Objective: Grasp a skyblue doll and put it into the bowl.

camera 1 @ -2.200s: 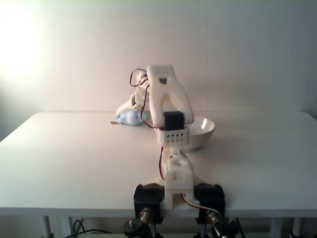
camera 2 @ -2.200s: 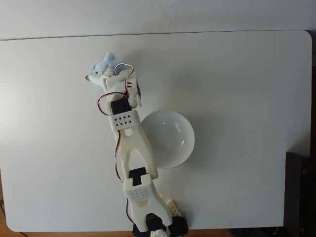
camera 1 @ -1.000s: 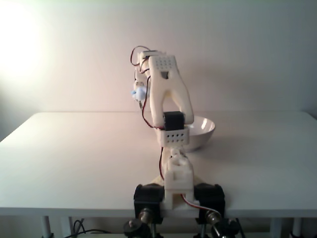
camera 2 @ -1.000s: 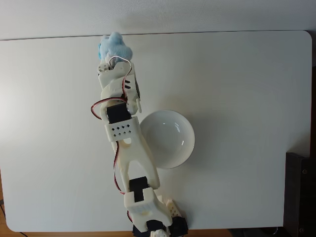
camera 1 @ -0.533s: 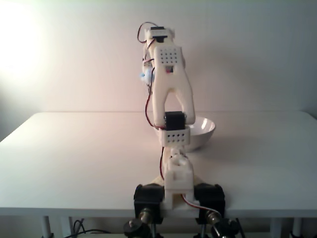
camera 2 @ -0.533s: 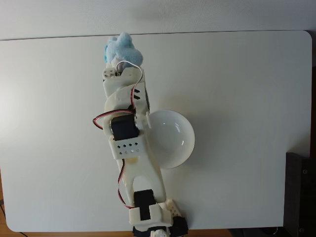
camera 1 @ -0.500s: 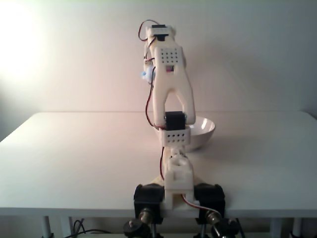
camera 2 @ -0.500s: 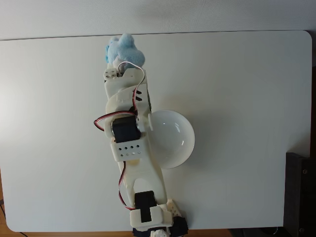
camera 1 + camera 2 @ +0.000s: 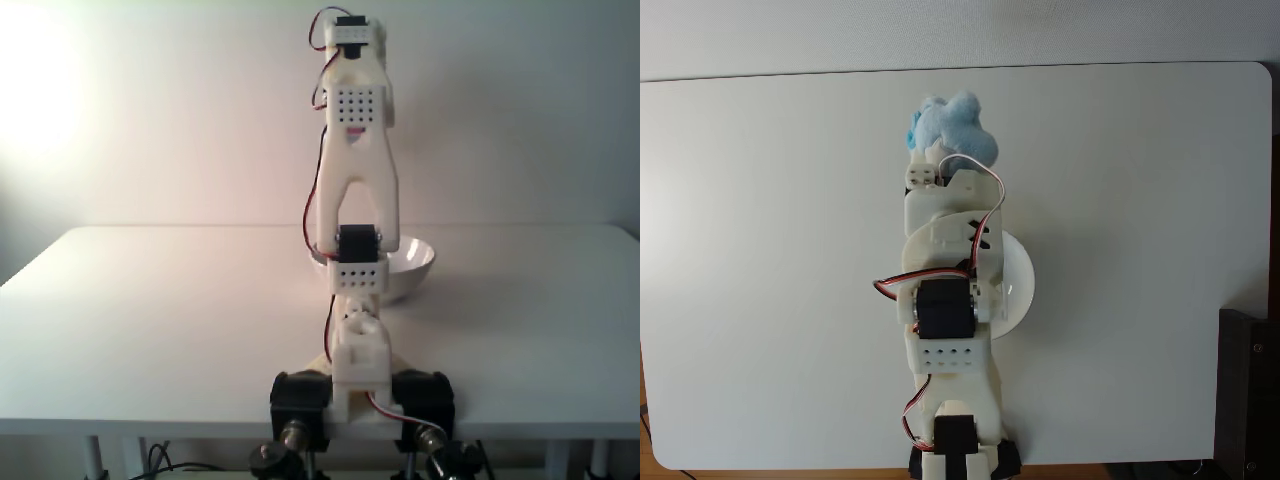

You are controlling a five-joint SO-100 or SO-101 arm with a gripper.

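Starting nearest the camera in the front-on fixed view, the arm [image 9: 352, 200] stands almost straight up from its base at the table [image 9: 150, 320] edge, hiding most of the bowl [image 9: 412, 262] behind it. My guess is it's reared up that high so the load clears the bowl rim on the way over.

From the top-down fixed view, the bowl [image 9: 1015, 285] peeks out at about 3 o'clock of the arm's middle, mostly covered. Further out, the skyblue doll [image 9: 948, 125] sits at 12 o'clock, right at the tip of the gripper [image 9: 940, 152], well off the table. The fingers themselves are buried under the plush and the wrist, but the doll hanging there says the gripper is clamped on it. The doll is past the bowl's far side, so it needs bringing back toward 6 o'clock before letting go.
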